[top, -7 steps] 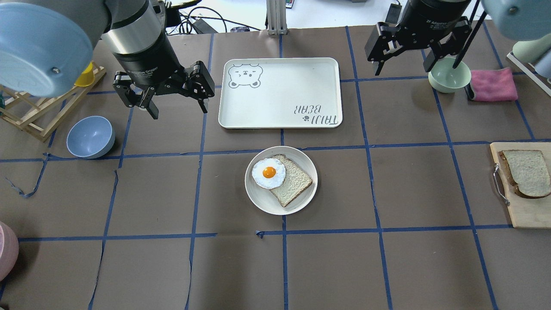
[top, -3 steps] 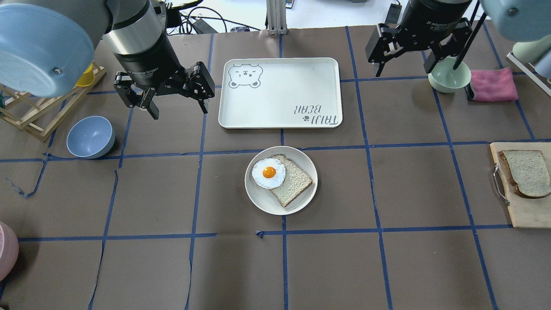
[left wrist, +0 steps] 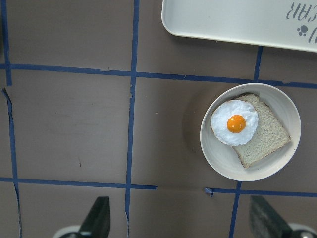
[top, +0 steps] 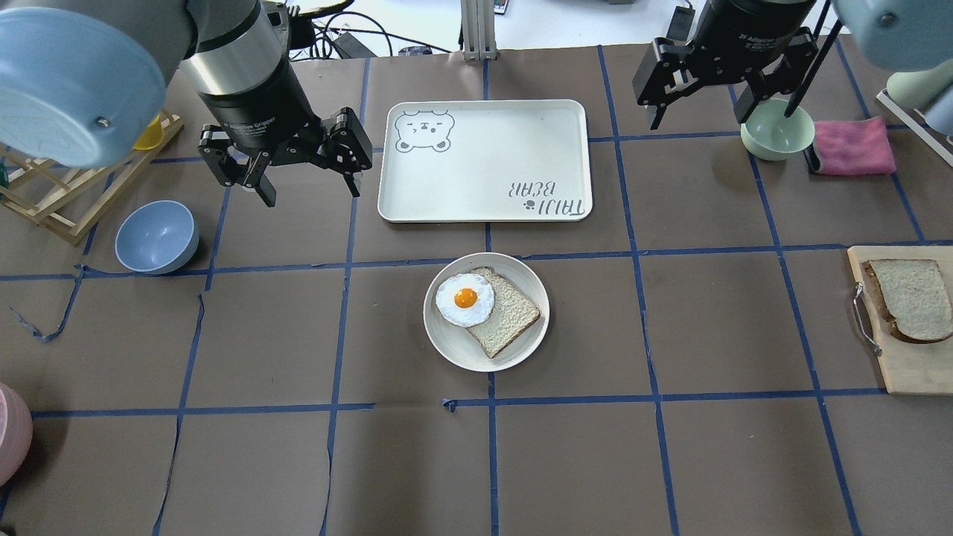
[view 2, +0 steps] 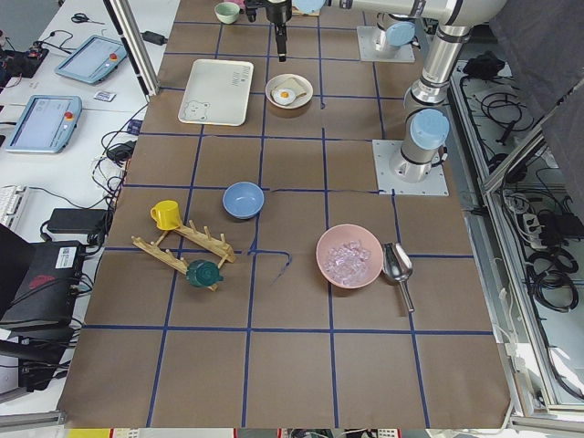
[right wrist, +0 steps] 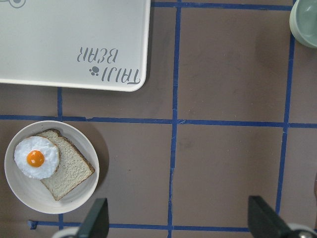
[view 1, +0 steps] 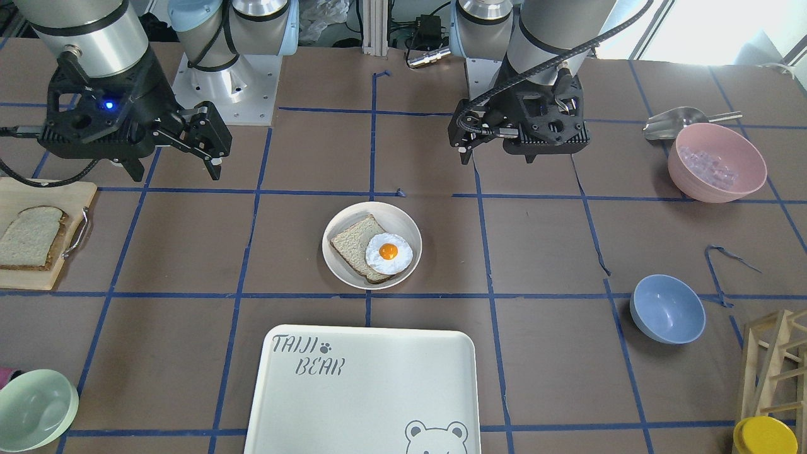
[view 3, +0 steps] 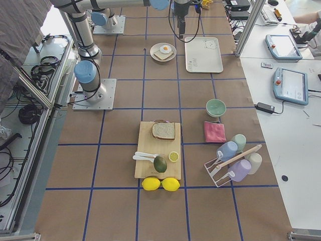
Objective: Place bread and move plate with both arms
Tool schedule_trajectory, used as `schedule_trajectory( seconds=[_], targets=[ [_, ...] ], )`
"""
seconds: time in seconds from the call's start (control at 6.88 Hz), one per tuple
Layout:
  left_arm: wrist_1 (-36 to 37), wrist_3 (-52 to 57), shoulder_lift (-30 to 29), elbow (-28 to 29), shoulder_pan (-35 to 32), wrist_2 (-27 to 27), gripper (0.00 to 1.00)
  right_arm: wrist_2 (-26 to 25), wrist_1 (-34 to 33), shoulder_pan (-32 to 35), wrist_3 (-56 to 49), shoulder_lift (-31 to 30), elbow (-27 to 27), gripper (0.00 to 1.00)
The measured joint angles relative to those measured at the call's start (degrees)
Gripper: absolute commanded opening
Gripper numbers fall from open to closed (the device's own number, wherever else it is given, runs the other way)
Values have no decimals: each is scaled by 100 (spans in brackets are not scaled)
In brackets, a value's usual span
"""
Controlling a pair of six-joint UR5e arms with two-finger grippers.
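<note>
The bread (top: pixel 912 298) lies flat on a wooden cutting board (top: pixel 912 365) at the far right; it also shows in the front view (view 1: pixel 31 238). The plate (top: pixel 454 346) sits mid-table and holds another slice topped with a fried egg (top: pixel 465 299). My left gripper (top: pixel 311 190) hangs open and empty left of the tray, well above the table. My right gripper (top: pixel 700 119) hangs open and empty near the mint-green bowl. The left wrist view shows the plate (left wrist: pixel 218 158) to the right of its open fingers (left wrist: pixel 99 213). The right wrist view shows the plate (right wrist: pixel 25 191) at lower left.
The "TAIJI BEAR" tray (top: pixel 484 160) lies behind the plate. A mint-green bowl (top: pixel 776 130) and a pink cloth (top: pixel 852 145) are at the back right. A blue bowl (top: pixel 156 237) and a wooden rack (top: pixel 59 193) are at the left. A pink bowl (view 1: pixel 715 161) sits near the robot's left.
Both grippers have stayed where they were. They stay open. The bread, plate and tray have not moved.
</note>
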Motion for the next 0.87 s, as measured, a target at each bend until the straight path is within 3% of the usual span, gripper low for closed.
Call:
schedule_trajectory(
  seconds=[0.58, 0.87],
  targets=[
    [6, 10, -11, 3, 8, 2, 100, -34, 80, -25, -31, 0, 20, 100],
    [6, 11, -12, 7, 9, 0, 100, -399, 346, -71, -161, 5, 24, 100]
  ],
)
